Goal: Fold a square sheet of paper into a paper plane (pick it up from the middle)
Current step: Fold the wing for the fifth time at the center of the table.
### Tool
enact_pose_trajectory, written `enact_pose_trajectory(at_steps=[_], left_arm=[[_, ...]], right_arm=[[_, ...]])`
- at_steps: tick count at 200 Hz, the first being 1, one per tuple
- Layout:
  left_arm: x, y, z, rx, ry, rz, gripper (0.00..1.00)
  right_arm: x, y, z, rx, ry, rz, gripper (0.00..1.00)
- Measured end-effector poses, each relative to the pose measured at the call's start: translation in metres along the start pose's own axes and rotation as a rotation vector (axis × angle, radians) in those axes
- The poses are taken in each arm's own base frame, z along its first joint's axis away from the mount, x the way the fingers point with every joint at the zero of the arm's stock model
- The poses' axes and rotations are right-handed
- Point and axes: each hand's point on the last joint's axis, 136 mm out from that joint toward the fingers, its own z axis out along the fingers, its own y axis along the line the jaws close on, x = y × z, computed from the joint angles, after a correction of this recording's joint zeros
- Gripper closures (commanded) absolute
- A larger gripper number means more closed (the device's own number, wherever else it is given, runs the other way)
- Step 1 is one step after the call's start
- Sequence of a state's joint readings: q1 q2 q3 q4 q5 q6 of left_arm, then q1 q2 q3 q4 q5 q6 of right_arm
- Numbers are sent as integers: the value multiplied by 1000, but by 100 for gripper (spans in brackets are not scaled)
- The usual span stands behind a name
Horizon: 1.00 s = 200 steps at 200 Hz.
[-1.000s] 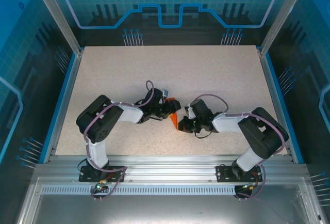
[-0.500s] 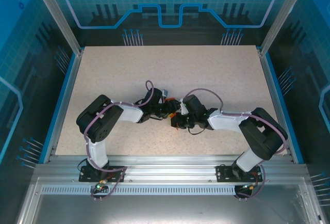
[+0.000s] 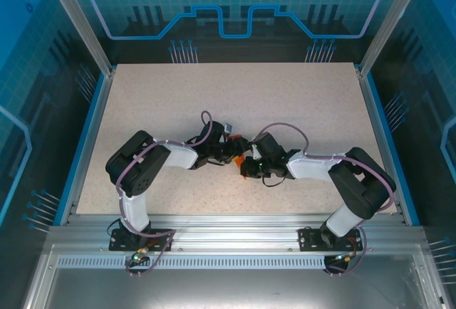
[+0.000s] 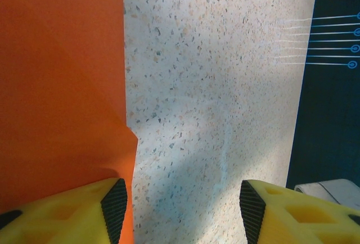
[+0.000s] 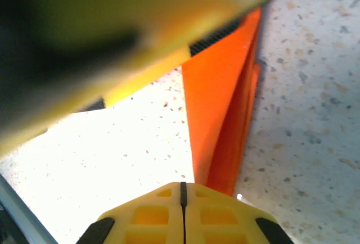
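The orange paper (image 4: 56,86) is folded into a narrow, layered pointed shape (image 5: 222,120) lying on the speckled table. In the top view only small bits of the paper (image 3: 244,174) show between the two wrists. My left gripper (image 4: 183,210) is open, its left finger (image 4: 84,213) over the paper's right edge and bare table between the pads. My right gripper (image 5: 181,190) is shut, its tip at the near end of the folded paper, which runs under the right finger. No paper shows in the seam between its fingers. Both grippers (image 3: 234,151) (image 3: 249,166) meet at mid-table.
A blurred yellow finger of the left gripper (image 5: 140,25) looms across the top of the right wrist view, close above the paper. The table's dark right edge (image 4: 329,86) shows in the left wrist view. Speckled tabletop (image 3: 235,95) lies beyond the arms.
My right gripper has moved left toward the left gripper and now covers most of the paper in the top view. The left arm has stayed put.
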<state>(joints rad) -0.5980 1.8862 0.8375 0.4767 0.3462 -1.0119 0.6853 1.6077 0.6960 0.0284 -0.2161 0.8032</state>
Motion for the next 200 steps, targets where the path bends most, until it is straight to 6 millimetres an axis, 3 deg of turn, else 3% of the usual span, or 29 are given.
enact_pose_trajectory(at_steps=[32, 82, 129, 166, 200], left_arm=[[-1, 1, 2, -1, 1, -1, 46], [0, 3, 3, -6, 3, -6, 51], [0, 4, 4, -8, 4, -7, 55], [-1, 4, 5, -12, 6, -13, 55], [-1, 4, 6, -13, 6, -16, 56]], right_arm=[[12, -17, 1, 32, 28, 25, 95], [18, -22, -8, 30, 20, 33, 95], [14, 0, -24, -47, -16, -14, 94], [25, 9, -13, -49, 15, -55, 94], [24, -2, -1, -7, 14, -48, 94]])
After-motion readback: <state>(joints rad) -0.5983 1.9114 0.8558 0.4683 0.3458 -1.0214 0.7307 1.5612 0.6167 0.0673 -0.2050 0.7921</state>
